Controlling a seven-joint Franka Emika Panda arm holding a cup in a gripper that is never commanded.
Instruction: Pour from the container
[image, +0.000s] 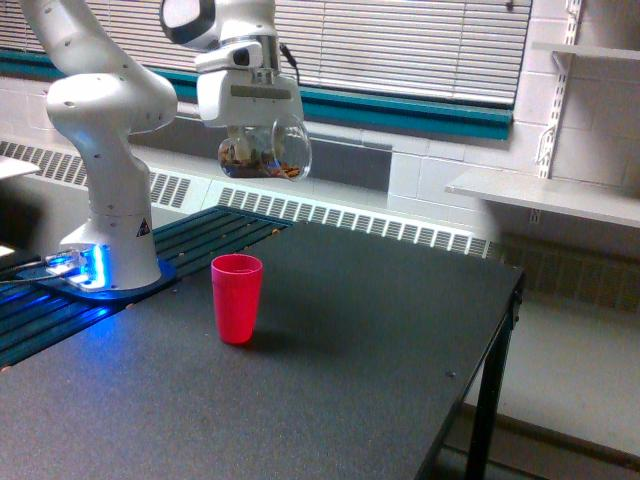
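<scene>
Nearest on the dark surface (330, 400) stands the red plastic cup (237, 297), upright and open-mouthed; above and a little behind it, well clear of its rim, hangs the clear rounded cup (266, 152), tipped on its side with brown granular bits pooled along its lower wall, pinched in the end effector (258, 130) of the white arm. Behind runs the radiator grille (350, 220) under the slatted blinds (400, 40). From this height, tilting further before the mouth is over the red cup would likely scatter the bits across the surface; a fast pour might bounce them out.
</scene>
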